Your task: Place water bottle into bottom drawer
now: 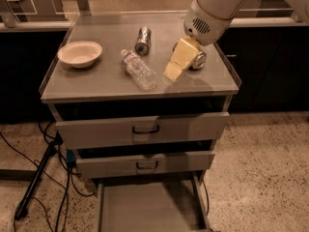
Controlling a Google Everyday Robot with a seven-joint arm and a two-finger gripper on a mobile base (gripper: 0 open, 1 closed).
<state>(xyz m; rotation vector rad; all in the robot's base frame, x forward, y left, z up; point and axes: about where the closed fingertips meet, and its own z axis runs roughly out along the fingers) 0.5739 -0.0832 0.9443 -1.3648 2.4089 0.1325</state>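
Observation:
The clear ribbed water bottle [138,70] lies on its side on the cabinet top, cap toward the back left. My gripper [174,67], with pale yellow fingers, hangs just right of the bottle, slightly above the top, holding nothing. The bottom drawer [149,208] is pulled out at the foot of the cabinet, its flat grey floor bare.
A silver can [143,40] lies behind the bottle. A green can [198,60] lies behind my gripper, partly hidden. A white bowl [80,53] sits at the left. The two upper drawers [145,129] stand slightly open. Cables and a stand leg [36,178] lie at the lower left.

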